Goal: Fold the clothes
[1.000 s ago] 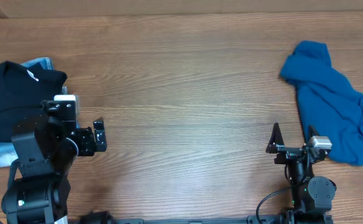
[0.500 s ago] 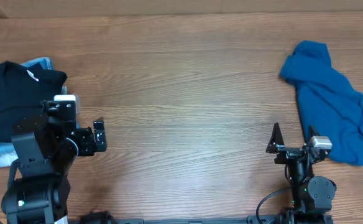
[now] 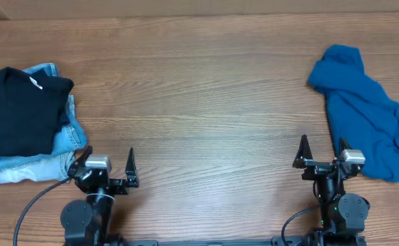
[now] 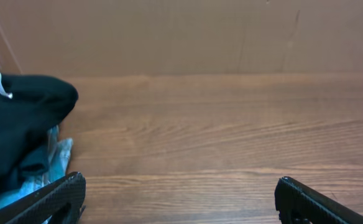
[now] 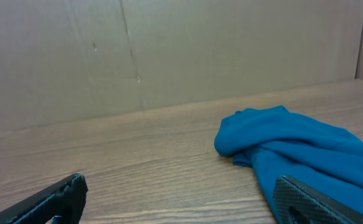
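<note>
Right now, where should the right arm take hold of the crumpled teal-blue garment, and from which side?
Probably the near left edge of the crumpled teal-blue garment, approached from the left by the open right gripper: that edge lies nearest, and its bunched folds give cloth to pinch.

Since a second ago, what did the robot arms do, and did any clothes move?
The left gripper drew back from over the clothes pile to its base, open and holding nothing, so the pile now shows fully. The black shirt, the jeans under it, the teal-blue garment and the right gripper stayed put.
</note>
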`<action>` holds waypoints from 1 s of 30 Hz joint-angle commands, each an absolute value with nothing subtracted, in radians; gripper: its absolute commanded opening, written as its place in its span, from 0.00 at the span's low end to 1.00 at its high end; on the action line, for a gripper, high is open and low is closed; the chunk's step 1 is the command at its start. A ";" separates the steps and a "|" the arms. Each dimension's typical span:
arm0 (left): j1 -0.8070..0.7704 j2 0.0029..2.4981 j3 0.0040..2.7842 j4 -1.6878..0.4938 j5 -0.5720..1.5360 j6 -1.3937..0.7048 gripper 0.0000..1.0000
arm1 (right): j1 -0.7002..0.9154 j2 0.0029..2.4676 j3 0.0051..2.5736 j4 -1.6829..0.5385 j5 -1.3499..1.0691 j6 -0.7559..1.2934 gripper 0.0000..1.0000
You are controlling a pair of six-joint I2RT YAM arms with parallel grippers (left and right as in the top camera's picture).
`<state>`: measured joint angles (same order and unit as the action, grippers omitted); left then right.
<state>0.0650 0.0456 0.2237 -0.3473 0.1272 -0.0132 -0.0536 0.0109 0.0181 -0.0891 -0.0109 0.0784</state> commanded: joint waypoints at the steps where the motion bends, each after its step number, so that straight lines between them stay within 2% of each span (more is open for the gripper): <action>1: 0.057 0.003 0.140 -0.226 0.126 -0.041 1.00 | -0.058 0.003 0.008 -0.084 -0.001 0.081 1.00; 5: 0.057 0.003 0.009 0.013 0.103 -0.037 1.00 | -0.058 0.003 0.008 -0.084 -0.001 0.081 1.00; 9: 0.049 0.003 0.005 -0.069 0.109 -0.035 1.00 | -0.058 0.003 0.008 -0.084 -0.001 0.081 1.00; 30: 0.032 0.004 0.005 -0.067 0.104 -0.049 1.00 | -0.058 0.003 0.008 -0.084 -0.001 0.081 1.00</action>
